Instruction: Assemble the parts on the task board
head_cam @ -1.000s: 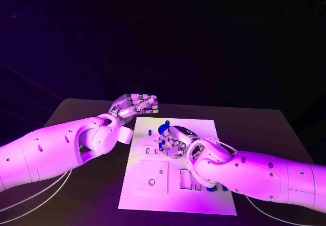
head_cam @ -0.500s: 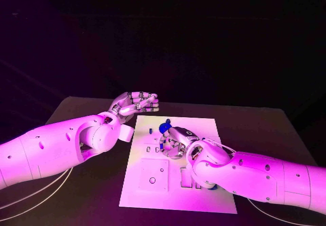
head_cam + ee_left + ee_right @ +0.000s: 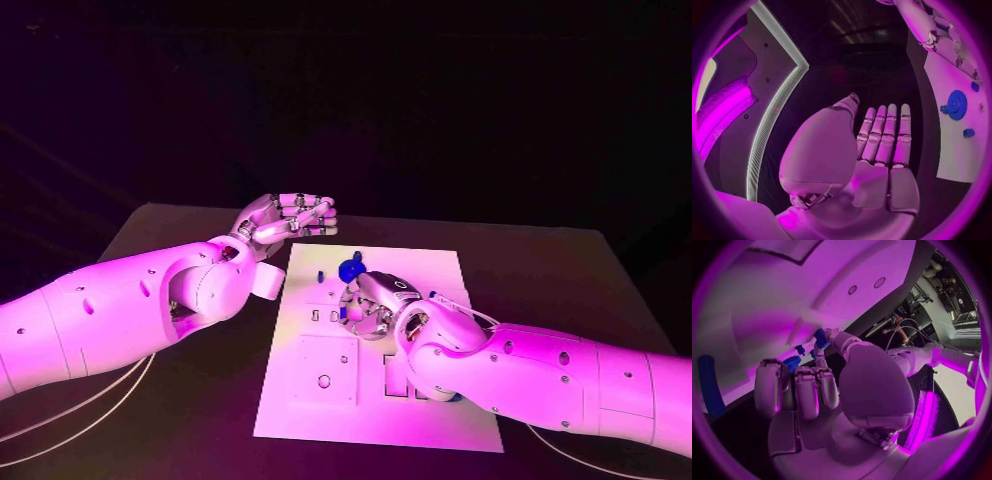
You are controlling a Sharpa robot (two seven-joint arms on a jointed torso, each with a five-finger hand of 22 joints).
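Left robot hand (image 3: 289, 218) first: it hangs over the dark surface (image 3: 173, 235) just beyond the far left corner of the task board (image 3: 433, 270), fingers held out and only slightly bent, and I can see nothing in it. From the left wrist view those fingers (image 3: 887, 132) lie side by side, loosely bent, with the board off to one side and apart from them.

Moving across to the board's far end, there's a round blue part (image 3: 349, 269), gear-like in the left wrist view (image 3: 956, 104), sitting on the white plate with a smaller blue piece (image 3: 968, 133) near it.

Now the right robot hand (image 3: 372, 305), and this is the one in play. It's down over the middle of the board, fingers bent, their tips among small blue parts (image 3: 819, 338) close against the plate. Whether it actually pinches one, I can't tell; the fingers hide the contact. The round blue part lies just beyond this hand, farther from the robot, so the right hand is clearly the nearer one, while the left stands off the board's edge.

Near the board's close end, under the right forearm, a long blue part (image 3: 449, 396) peeks out.
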